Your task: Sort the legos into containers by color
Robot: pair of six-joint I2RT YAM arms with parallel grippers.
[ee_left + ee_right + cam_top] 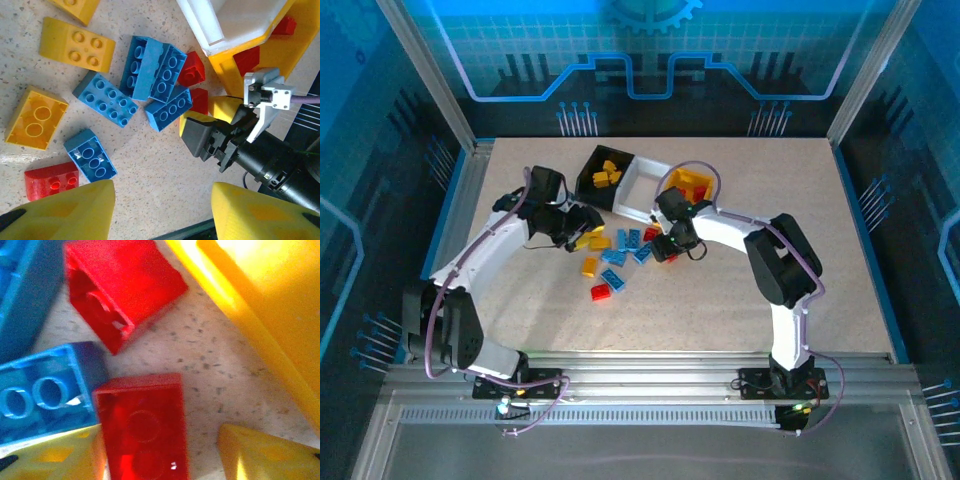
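My right hand [160, 457] straddles the red brick [142, 425], fingers apart; it lies on the bench [220, 370] near the yellow bin [280, 315]; I'd centre first, since a blue brick [45, 395] touches it; left hand [162, 210] apart, empty.

We see the left arm [485, 245] and the right arm [732, 226] built of white links and bulky black joint housings, each trailed by a thin lilac cable [694, 166], with blunt yellow fingers [70, 210] and a small white bracket [270, 94] held by screws
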